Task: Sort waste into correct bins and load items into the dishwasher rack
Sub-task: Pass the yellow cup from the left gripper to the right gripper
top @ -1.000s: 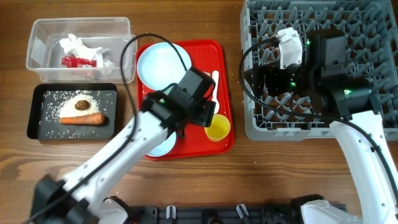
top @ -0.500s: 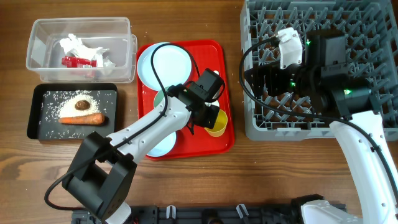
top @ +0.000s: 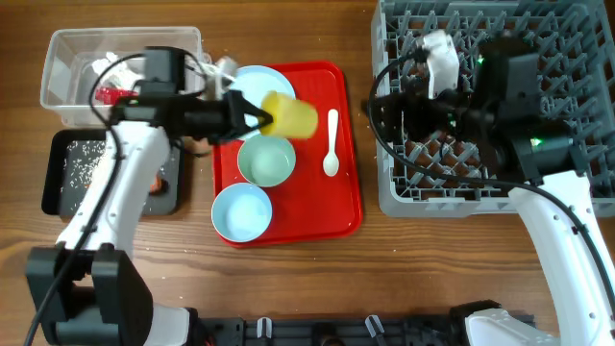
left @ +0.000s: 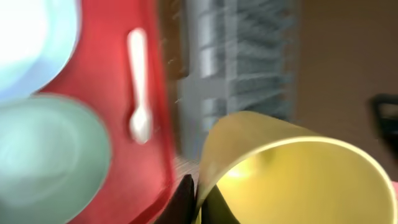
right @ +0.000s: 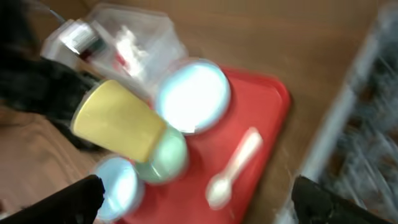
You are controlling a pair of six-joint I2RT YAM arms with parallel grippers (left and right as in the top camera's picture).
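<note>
Cup (top: 291,115) lifted on its side over red tray (top: 344,192).
Left fingers (top: 248,113) clenched on the cup's rim, holding it clear above the tray between plate (top: 252,88) and spoon (top: 331,144); green bowl (top: 266,160) just below it in overhead view. Right fingers (right: 68,200) spread wide, grasping nothing, over the left edge of the rack (top: 577,38). Wrist views blurred.

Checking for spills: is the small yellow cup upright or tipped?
Tipped sideways: the small yellow cup lies horizontal in the left gripper, over the red tray.
</note>
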